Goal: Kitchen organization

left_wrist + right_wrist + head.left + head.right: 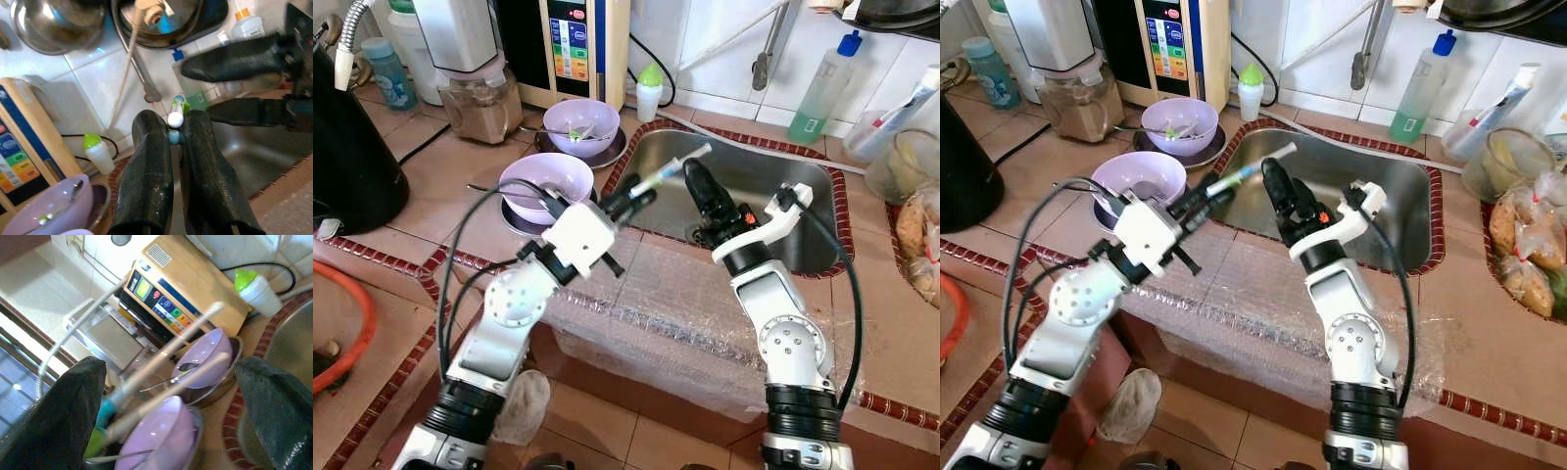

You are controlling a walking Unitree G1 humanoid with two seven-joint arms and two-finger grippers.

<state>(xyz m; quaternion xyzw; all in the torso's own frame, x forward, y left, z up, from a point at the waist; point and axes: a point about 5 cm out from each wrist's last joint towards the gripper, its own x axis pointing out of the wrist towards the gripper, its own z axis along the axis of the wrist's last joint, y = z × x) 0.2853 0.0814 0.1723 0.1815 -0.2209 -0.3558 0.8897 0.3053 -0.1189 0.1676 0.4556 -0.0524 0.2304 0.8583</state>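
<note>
Home kitchen, tiled counter (421, 186) with steel sink (773, 220), faucet (766, 49), purple bowls (580, 125), dish soap bottle (822, 93), blender (475, 73)

Two slim white sticks, one with a teal part and one with a green part, are clamped between the left gripper (636, 199) fingers (146, 166), held off the counter. They slant upward over the near-left corner of the steel sink (803, 211), their white ends pointing toward the tiled wall. Their teal and green parts sit right at the fingertips, the long white shafts jutting free beyond them.
</note>
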